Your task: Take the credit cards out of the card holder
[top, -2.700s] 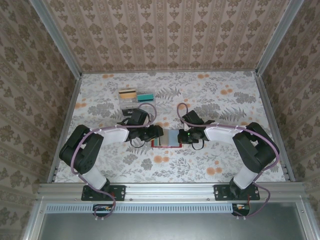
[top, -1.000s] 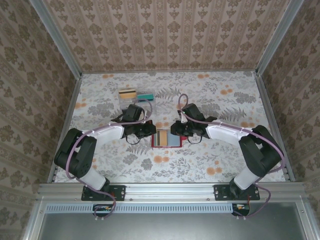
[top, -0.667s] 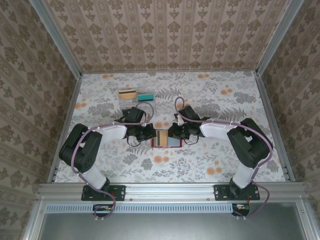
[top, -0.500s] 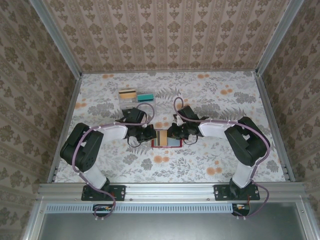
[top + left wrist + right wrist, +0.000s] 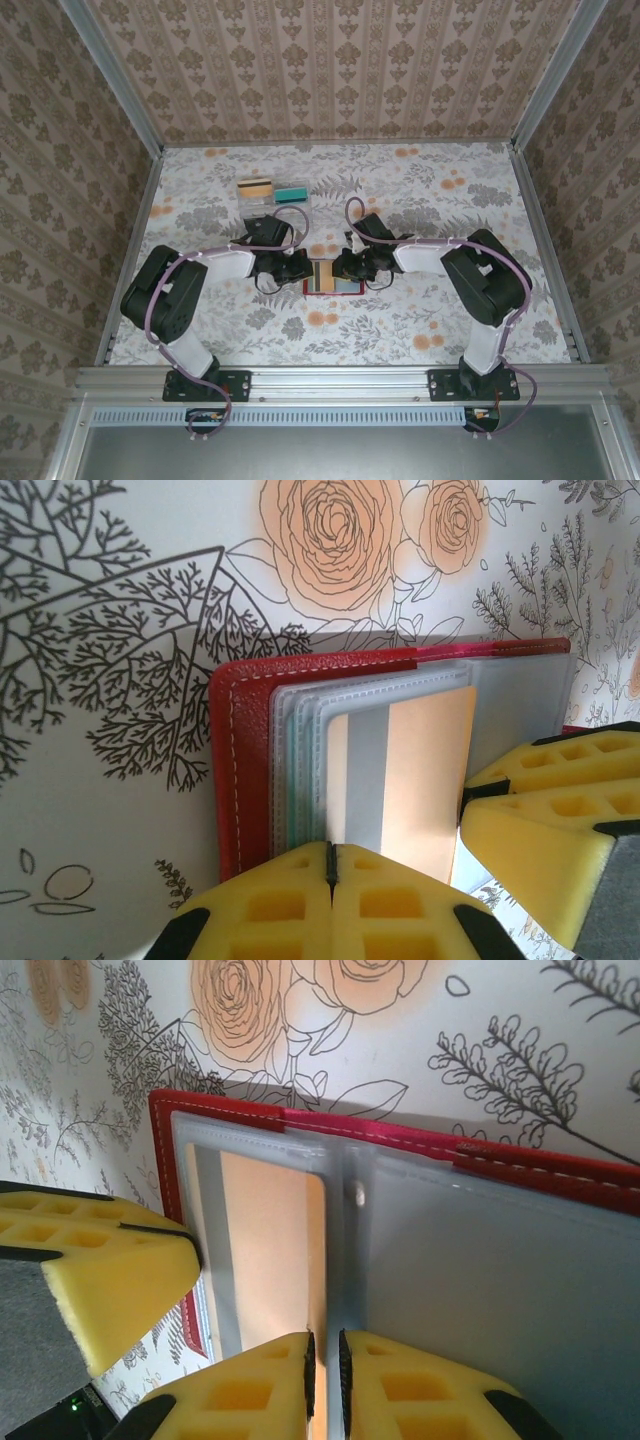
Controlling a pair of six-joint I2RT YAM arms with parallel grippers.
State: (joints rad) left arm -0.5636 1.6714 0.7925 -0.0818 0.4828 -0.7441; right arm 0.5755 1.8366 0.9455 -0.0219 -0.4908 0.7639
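Mid-table, the card holder [image 5: 243, 760] lies open, with a tan credit card [image 5: 425, 770] in its top sleeve. At its 9 o'clock edge, the left gripper [image 5: 330, 858] has its pads pressed together on a sleeve edge. From 2 o'clock, the right gripper [image 5: 325, 1345] reaches around the tan card's edge, its pads slightly apart. Farther off at 11 o'clock, a clear tray [image 5: 262, 207] holds a striped tan card [image 5: 255, 186] and a teal card [image 5: 292, 193].

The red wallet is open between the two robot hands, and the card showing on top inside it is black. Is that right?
Not quite. The wallet is open between the left gripper and the right gripper, but the card showing on top inside it is tan with a grey stripe, not black. The left wrist view shows it.
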